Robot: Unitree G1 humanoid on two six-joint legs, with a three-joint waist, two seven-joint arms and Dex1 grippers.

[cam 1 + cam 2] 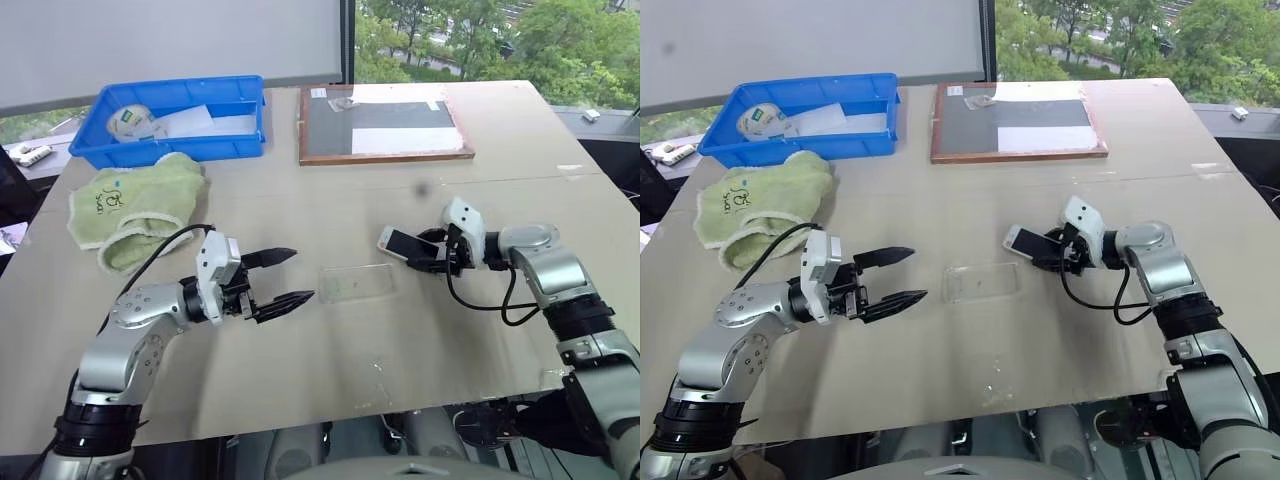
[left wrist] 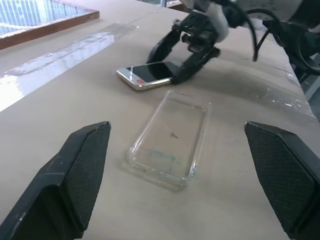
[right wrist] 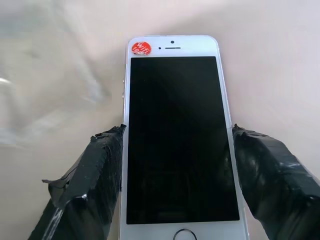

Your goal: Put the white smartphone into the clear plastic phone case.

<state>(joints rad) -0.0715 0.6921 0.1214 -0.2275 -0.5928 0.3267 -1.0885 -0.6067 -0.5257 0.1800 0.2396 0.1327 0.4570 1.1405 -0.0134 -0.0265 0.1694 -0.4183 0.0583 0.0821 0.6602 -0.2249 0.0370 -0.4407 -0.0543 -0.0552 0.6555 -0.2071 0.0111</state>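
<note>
The right tool (image 1: pixel 428 256) grips the white smartphone with its black screen (image 1: pixel 408 243) by its two long edges near the home-button end, screen up, probably so the free end can lead into the shell. The phone is tilted, its far end low near the beige worktop (image 1: pixel 330 205). The clear, thin plastic phone case (image 1: pixel 356 283) lies flat and open-side up just beside it, between the two arms. The left tool (image 1: pixel 284 277) hovers near the case's other end, spread wide and grasping nothing, seemingly ready to brace it. Bare worktop surrounds the case on all sides; the folded green towel (image 1: pixel 140 208) sits well apart.
</note>
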